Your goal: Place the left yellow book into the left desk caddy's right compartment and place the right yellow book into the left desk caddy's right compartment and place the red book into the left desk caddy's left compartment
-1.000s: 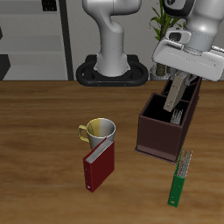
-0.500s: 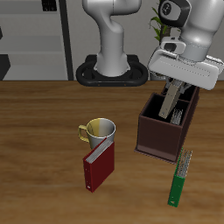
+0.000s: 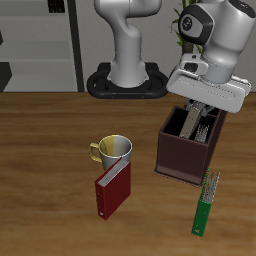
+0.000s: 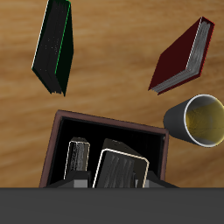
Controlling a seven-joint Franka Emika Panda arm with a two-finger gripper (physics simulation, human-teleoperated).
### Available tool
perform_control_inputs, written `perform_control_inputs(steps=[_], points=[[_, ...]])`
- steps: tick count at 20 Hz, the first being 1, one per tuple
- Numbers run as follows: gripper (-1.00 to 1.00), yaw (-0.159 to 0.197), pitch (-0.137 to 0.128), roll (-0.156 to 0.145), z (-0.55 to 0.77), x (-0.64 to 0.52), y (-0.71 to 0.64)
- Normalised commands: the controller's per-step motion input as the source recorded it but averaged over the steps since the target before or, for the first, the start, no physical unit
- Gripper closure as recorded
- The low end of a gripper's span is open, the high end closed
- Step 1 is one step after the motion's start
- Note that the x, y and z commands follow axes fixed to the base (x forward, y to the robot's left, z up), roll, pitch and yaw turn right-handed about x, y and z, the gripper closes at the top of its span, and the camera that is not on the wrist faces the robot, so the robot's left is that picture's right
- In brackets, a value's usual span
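Observation:
The left desk caddy (image 3: 180, 160) is a dark brown two-bin box. My gripper (image 3: 198, 112) hangs low over its bin nearer the table's front edge. It is shut on a grey-tan yellow book (image 4: 118, 168), which tilts down inside that bin. A second yellow book (image 4: 79, 157) with ribbed pale pages stands beside it in the caddy (image 4: 109, 122). I cannot tell which yellow book is which. The bin farther from the front edge looks empty. The red book (image 3: 112, 188) (image 4: 182, 57) leans upright next to the mug.
A white and yellow mug (image 3: 113, 152) (image 4: 199, 118) stands just behind the red book. A slim green book (image 3: 207, 203) (image 4: 52, 45) lies on the table in front of the caddy. The robot's base (image 3: 128, 80) stands at the back.
My gripper has come down and slightly forward with the yellow book, which hung above the caddy and now sits inside the near bin. Nothing else moved.

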Motion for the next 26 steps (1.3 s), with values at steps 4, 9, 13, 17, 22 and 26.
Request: perform_control_inputs(steps=[4, 9, 13, 17, 22, 26], points=[[-1.00, -0.028, 0.063, 0.032, -0.10, -0.04, 0.07], [-1.00, 0.016, 0.001, 0.011, -0.06, 0.03, -0.02], [-1.00, 0.015, 0.020, -0.003, -0.07, 0.06, -0.11], [-1.00, 0.004, -0.013, -0.007, 0.14, -0.02, -0.07], [-1.00, 0.021, -0.054, 0.011, 0.34, -0.14, 0.02], [-1.00, 0.028, -0.022, 0.007, 0.21, -0.03, -0.14]])
